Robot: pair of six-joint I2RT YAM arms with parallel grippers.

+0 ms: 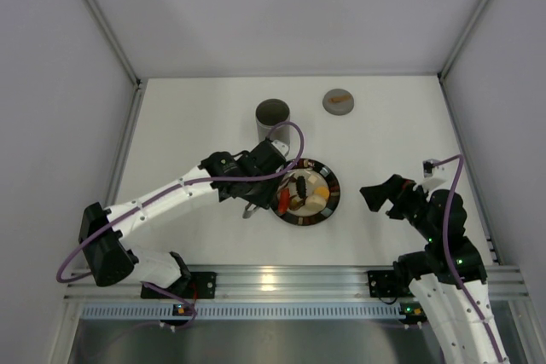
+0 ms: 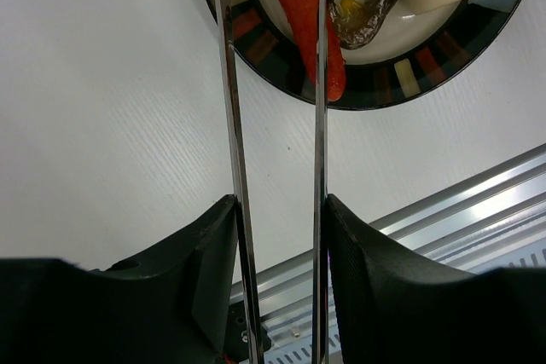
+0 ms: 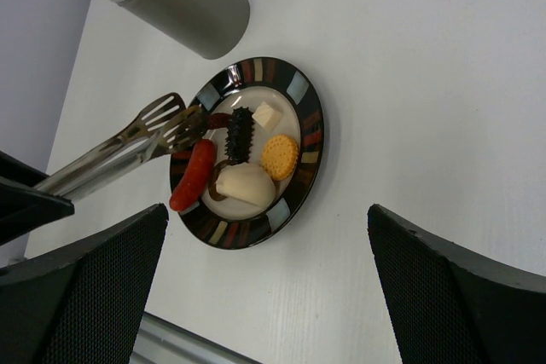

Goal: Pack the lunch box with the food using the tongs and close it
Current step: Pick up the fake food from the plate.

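Lunch box (image 1: 273, 117): upright on the tabletop at 11 o'clock from the plate (image 1: 333, 190), mouth open; we see no food inside.

Food (image 1: 305, 193): a red stick, black piece, round cracker, cream cube and pale lump, all on the plate. We judge that packing has not begun.

Tongs (image 3: 128, 147): clamped by both arms in the left pincer (image 2: 277, 210), their heads over the plate's 9 o'clock rim beside the red stick, holding nothing.

Right pincer (image 1: 382, 196): spread wide and empty, at 3 o'clock from the plate.

Lid (image 1: 339, 101): at 1 o'clock, well apart, not yet fitted.

Obstruction: the left wrist crowds the lunch box.
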